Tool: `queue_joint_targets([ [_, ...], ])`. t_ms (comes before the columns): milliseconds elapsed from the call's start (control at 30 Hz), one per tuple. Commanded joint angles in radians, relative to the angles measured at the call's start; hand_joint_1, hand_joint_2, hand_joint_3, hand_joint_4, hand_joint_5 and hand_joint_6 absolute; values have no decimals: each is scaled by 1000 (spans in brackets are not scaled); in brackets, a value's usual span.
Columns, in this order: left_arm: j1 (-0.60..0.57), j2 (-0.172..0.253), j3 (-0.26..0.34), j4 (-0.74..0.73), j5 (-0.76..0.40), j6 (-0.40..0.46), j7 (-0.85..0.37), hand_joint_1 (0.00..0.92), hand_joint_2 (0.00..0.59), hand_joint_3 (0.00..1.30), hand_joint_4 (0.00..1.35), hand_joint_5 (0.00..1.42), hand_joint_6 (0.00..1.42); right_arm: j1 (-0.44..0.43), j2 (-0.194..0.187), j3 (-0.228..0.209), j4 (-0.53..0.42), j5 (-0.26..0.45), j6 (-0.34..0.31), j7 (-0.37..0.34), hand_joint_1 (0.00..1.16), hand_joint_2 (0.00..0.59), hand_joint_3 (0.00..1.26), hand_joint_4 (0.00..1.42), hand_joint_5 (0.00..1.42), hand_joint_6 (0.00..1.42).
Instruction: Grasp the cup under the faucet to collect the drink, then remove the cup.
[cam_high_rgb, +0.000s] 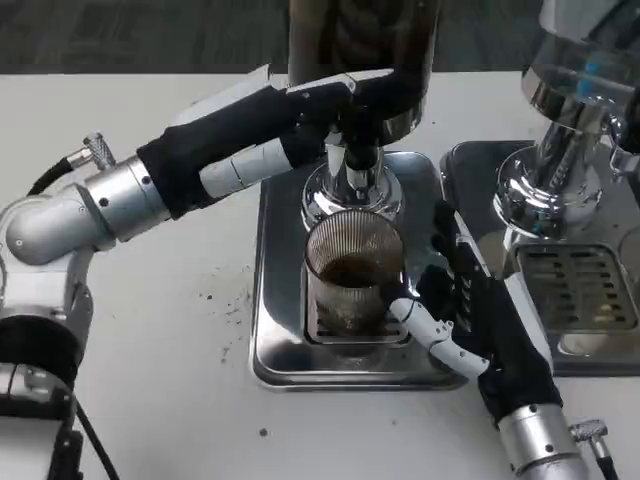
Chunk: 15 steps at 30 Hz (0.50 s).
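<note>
no legible text, label, brand, number or sign was present on any surface in the head view.
</note>
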Motion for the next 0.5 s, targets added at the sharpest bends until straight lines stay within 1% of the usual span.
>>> queue_joint_targets([
  [33,28,-6,42,-42,-45,40,-29,0,48,156,42,25,0,-7,2,-1,14,4,-16,7,547,221,29,12,38,143],
  [267,73,10,116,-131,-116,106,-55,0,48,171,56,37,5,-12,-1,-1,13,4,-16,13,547,221,34,5,37,143],
  [500,133,35,178,-195,-159,165,-41,0,48,175,66,42,7,-21,-1,0,15,5,-14,23,547,221,27,2,29,143],
])
